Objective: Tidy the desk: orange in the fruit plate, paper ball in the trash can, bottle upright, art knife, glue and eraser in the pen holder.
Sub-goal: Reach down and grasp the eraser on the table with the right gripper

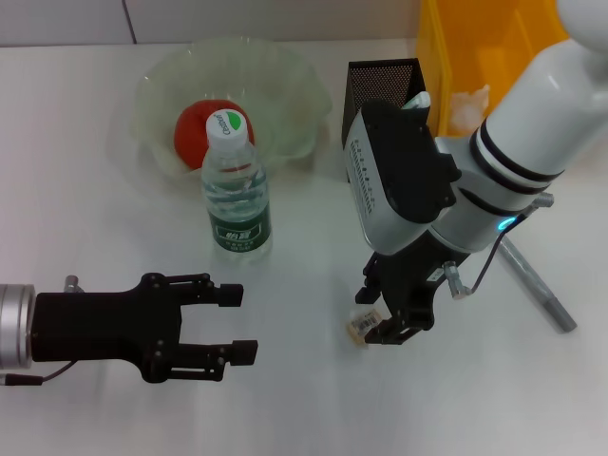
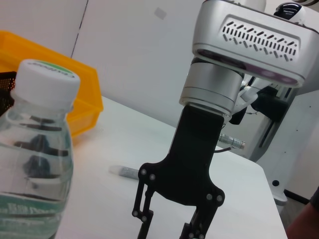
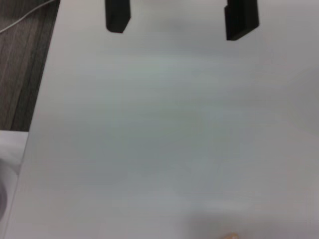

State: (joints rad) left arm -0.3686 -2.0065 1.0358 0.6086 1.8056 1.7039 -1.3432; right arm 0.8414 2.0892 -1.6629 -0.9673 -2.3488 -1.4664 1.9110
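My left gripper lower left, fingers apart, empty. Orange in fruit plate upper left; bottle upright below. My right gripper centre-right, at eraser on desk; closure unclear.

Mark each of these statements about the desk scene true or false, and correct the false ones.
1. The orange lies in the fruit plate. True.
2. The bottle lies on its side. False: it stands upright.
3. The right gripper is at the eraser on the table. True.
4. The left gripper holds the bottle. False: it is open and holds nothing.
5. The pen holder stands beside the trash can. True.
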